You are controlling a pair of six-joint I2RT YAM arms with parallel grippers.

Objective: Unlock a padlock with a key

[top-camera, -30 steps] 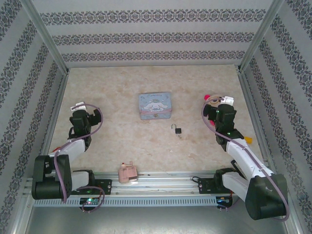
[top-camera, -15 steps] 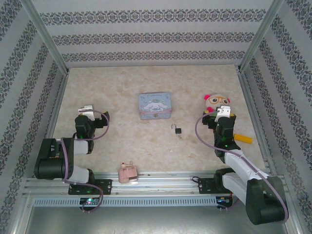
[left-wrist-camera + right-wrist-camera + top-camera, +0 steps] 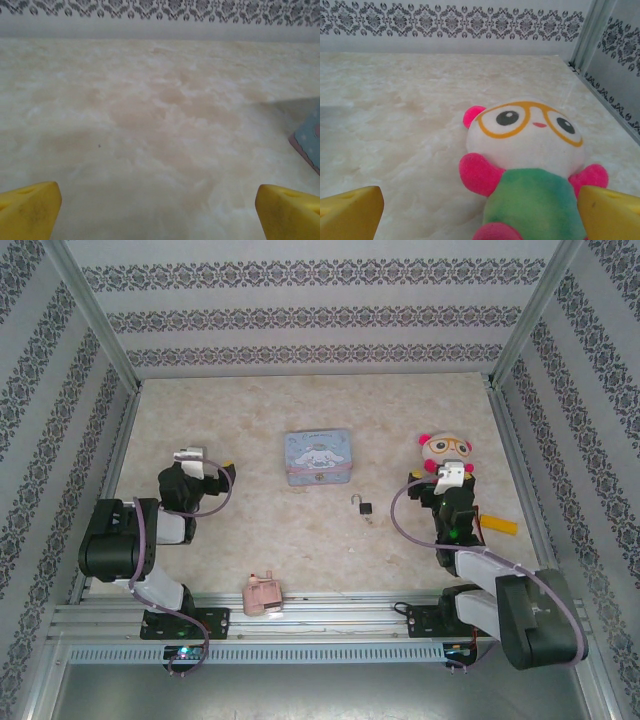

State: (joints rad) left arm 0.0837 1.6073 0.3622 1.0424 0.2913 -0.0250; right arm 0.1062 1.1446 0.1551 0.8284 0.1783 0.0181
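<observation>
Seeing left claw (image 3: 160,212) and right claw (image 3: 480,216) both spread wide, holding nothing; I note padlock (image 3: 363,506) well apart, key (image 3: 372,520) just beside it

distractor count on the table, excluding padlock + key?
4: blue tin mid-table, plush doll far right, pink toy at the near edge, yellow-orange stick by the right wall. Something small may be hidden behind the arms.
</observation>
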